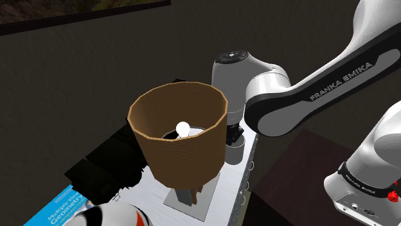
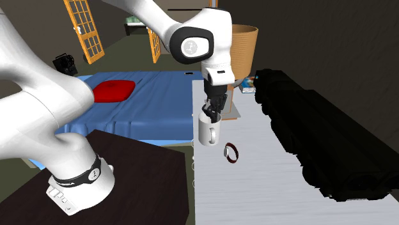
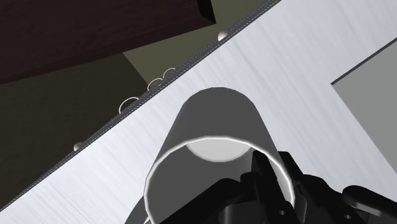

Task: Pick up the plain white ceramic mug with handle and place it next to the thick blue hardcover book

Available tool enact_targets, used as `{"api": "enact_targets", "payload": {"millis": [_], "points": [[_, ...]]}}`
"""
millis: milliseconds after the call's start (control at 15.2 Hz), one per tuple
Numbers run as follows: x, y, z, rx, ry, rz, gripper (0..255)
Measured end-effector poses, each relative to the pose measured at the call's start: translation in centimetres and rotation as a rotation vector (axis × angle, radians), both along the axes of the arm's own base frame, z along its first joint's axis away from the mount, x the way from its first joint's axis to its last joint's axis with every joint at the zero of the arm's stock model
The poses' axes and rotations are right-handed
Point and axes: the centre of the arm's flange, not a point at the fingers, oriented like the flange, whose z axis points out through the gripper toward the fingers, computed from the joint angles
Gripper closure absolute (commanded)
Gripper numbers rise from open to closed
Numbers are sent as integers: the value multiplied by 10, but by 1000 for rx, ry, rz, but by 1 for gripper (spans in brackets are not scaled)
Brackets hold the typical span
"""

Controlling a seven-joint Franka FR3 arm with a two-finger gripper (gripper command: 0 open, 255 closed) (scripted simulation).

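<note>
A plain white mug [image 2: 209, 132] stands upright near the white table's edge [image 2: 198, 185] beside the stand. My black gripper [image 2: 213, 114] comes down from above and is shut on the mug's rim, one finger inside and one outside. In the wrist view the fingers [image 3: 287, 173] clasp the wall of the mug [image 3: 216, 118], whose open mouth faces the camera. I cannot tell whether the mug's base touches the table. In the shoulder view the gripper [image 1: 232, 133] and mug [image 1: 232, 153] peek out behind a brown lampshade. The blue book [image 1: 58, 208] lies at that view's lower left.
A tall lamp with a brown ribbed shade [image 1: 180, 135] stands on a grey base [image 1: 186, 198] between mug and book. A small bracelet [image 2: 231, 153] lies just beside the mug. A black area [image 2: 320, 134] covers the table's far side. A white-and-orange object [image 1: 109, 218] sits by the book.
</note>
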Motion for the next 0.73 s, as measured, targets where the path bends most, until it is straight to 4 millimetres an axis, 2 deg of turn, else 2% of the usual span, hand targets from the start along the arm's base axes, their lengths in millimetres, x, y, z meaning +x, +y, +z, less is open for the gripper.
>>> {"api": "enact_targets", "payload": {"millis": [330,726], "points": [[0,0,2,0,0,0,255],[0,-1,31,0,0,0,255]]}}
